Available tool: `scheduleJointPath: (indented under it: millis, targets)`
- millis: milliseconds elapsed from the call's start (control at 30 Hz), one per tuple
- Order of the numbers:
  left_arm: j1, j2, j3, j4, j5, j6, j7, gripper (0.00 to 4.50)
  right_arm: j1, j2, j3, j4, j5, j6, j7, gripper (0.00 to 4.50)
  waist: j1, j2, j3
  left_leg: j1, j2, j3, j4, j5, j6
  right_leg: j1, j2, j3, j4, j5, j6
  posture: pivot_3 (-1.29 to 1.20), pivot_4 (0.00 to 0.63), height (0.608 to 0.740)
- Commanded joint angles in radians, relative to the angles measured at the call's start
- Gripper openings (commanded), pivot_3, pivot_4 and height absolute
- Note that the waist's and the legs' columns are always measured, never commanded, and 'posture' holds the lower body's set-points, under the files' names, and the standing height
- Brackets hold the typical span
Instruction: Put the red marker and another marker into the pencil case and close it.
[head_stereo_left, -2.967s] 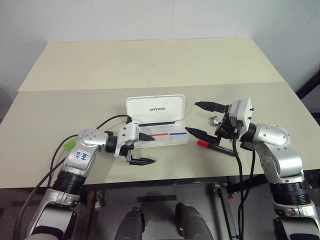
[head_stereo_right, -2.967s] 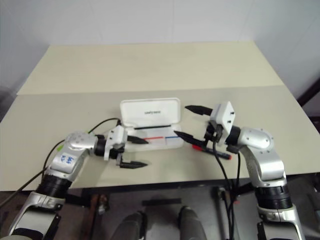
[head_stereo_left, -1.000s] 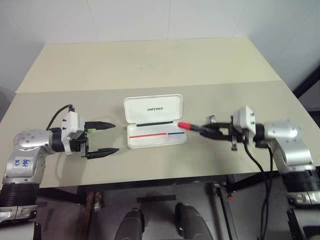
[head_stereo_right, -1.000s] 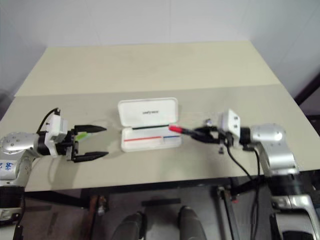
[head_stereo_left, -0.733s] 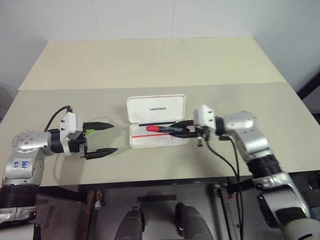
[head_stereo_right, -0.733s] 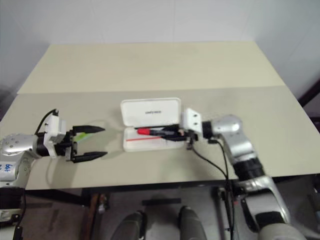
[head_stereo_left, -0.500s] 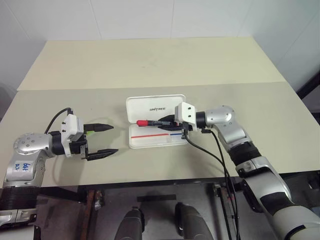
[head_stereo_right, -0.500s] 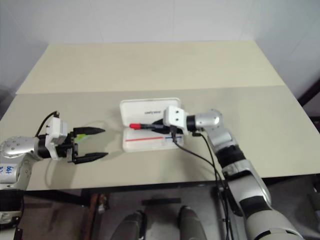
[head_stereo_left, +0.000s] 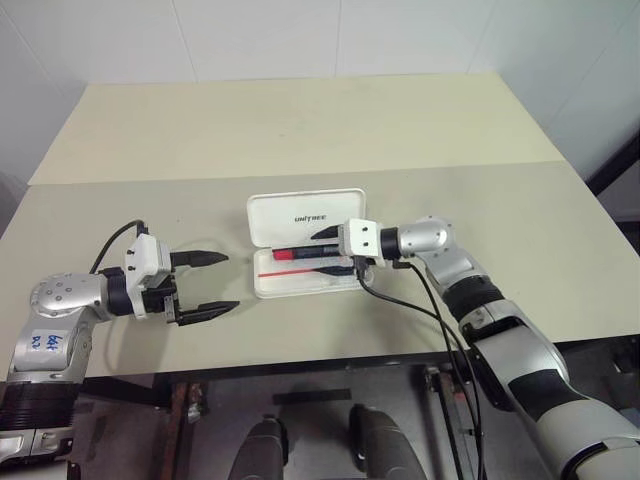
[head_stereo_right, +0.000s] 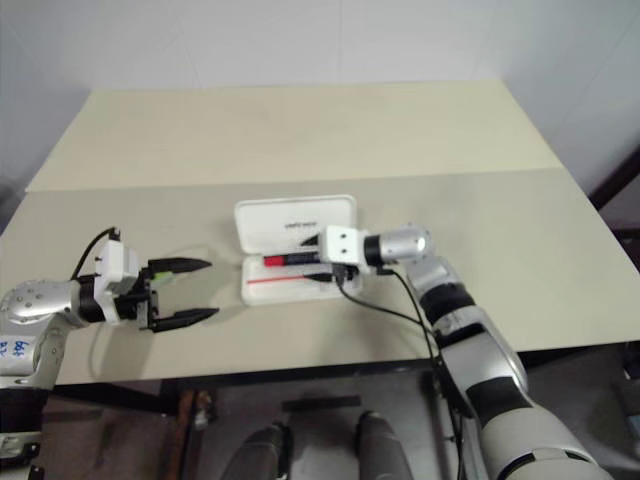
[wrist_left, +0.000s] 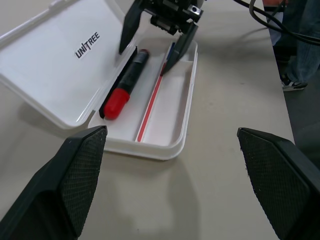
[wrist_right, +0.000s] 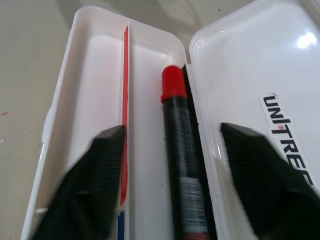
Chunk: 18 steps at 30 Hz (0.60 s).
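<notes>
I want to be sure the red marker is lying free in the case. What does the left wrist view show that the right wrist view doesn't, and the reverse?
Left wrist view: the right tool seen from outside, open astride the red marker's tail; the pencil case's front wall; a person's legs.
Right wrist view: pale print on the barrel, with clear gaps to both fingers.
Both: the marker lying beside the hinge, the red line, the UNITREE lid.

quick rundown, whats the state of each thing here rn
pencil case: lid open, lying on the table
red marker: capped, lying in the case along the hinge side, not gripped
green marker: on the table beside the left gripper, outside the case
left gripper: open, holding nothing
right gripper: open over the case, straddling the marker
</notes>
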Motion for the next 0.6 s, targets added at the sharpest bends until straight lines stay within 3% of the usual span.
scheduleJointPath:
  millis: [33,200,333,467,600]
  targets:
    - [-0.003,-0.008,0.010,-0.017,-0.015,-0.009,0.005,4.46,-0.017,0.023,-0.055,-0.087,0.096,0.015,0.054,4.47,-0.003,0.000,0.000,0.000,0.000,0.000,0.000,0.000,0.000,0.000,0.000,0.000,0.000,0.000,0.000,0.00,0.150,0.740]
    - [-0.013,-0.018,0.006,-0.010,-0.011,-0.012,0.003,4.46,0.068,0.018,-0.085,-0.371,0.299,0.249,0.215,4.47,-0.004,0.000,0.000,0.000,0.001,-0.001,0.000,0.000,0.000,0.000,0.000,0.000,0.000,0.000,0.000,0.00,0.150,0.740]
    - [-0.015,-0.020,0.006,-0.006,-0.009,-0.017,0.004,4.46,0.162,-0.036,-0.084,-0.604,0.369,0.432,0.238,4.47,0.003,0.000,0.000,-0.001,0.001,-0.002,-0.001,-0.001,0.000,0.000,0.000,0.000,0.000,0.000,0.000,0.00,0.150,0.740]
    - [0.028,-0.016,0.041,-0.011,-0.011,-0.029,0.020,4.46,0.381,-0.201,-0.142,-0.896,0.439,0.592,0.225,4.47,0.021,0.000,0.000,-0.001,0.000,-0.003,-0.001,-0.001,0.000,0.001,-0.001,-0.002,-0.003,0.000,0.000,0.00,0.150,0.740]
    - [0.078,-0.015,0.101,0.008,-0.018,-0.050,0.049,4.46,0.508,-0.300,-0.227,-0.956,0.454,0.634,0.161,4.47,0.014,0.000,0.000,-0.001,0.000,-0.002,0.000,-0.002,0.001,0.001,-0.002,0.000,-0.005,0.000,0.000,0.00,0.150,0.740]
